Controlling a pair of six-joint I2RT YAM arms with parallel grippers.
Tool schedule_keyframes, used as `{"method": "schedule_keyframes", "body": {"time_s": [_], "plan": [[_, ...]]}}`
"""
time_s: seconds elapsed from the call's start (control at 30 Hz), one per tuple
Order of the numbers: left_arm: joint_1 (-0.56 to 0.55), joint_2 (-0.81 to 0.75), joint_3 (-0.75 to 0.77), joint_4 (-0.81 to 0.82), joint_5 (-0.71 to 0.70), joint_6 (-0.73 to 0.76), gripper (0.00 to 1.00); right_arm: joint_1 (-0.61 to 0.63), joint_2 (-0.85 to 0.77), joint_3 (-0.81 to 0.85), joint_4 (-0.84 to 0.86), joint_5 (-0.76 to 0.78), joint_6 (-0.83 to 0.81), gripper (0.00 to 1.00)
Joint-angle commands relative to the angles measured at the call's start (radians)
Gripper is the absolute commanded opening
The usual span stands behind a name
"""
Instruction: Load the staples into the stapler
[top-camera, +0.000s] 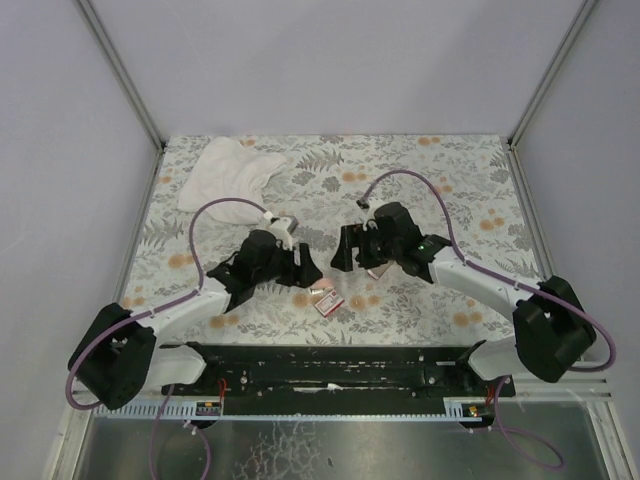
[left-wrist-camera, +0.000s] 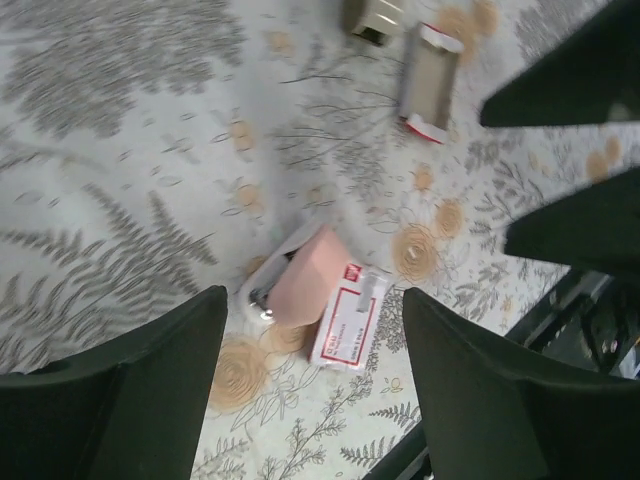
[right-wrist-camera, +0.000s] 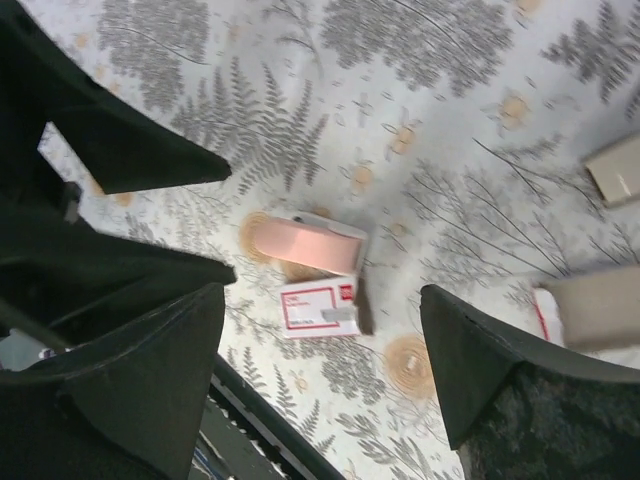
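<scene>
The pinkish-tan stapler (top-camera: 322, 292) lies on the floral mat between the two arms, with the red staple box (top-camera: 329, 304) touching its near side, pale label up. Both show in the left wrist view, stapler (left-wrist-camera: 300, 282) and box (left-wrist-camera: 345, 318), and in the right wrist view, stapler (right-wrist-camera: 305, 245) and box (right-wrist-camera: 318, 307). My left gripper (top-camera: 308, 268) is open and empty, above and just left of them. My right gripper (top-camera: 347, 256) is open and empty, above and just right of them. I see no loose staple strip.
A tan open tray with red ends (left-wrist-camera: 430, 72) and another tan piece (left-wrist-camera: 372, 15) lie under the right gripper; they also show in the right wrist view (right-wrist-camera: 590, 310). A white cloth (top-camera: 230, 170) lies at the back left. The black base rail (top-camera: 330, 365) runs along the near edge.
</scene>
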Motion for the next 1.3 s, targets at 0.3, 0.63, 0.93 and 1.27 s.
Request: {"method": "schedule_keyframes", "body": {"time_s": [0.3, 0.63, 0.93, 1.27], "plan": [[-0.101, 0.196, 0.074, 0.125, 0.008, 0.301, 0.73, -0.061, -0.101, -0.135, 0.02, -0.043, -0.021, 0.87], [-0.162, 0.271, 0.078, 0.108, -0.086, 0.351, 0.46, -0.074, -0.106, -0.144, 0.034, -0.053, 0.03, 0.87], [-0.211, 0.273, 0.084, 0.097, -0.166, 0.356, 0.2, -0.083, -0.122, -0.177, 0.047, -0.057, 0.119, 0.88], [-0.273, 0.155, 0.123, 0.01, -0.17, 0.318, 0.02, -0.085, -0.117, -0.271, 0.226, -0.156, 0.356, 0.95]]}}
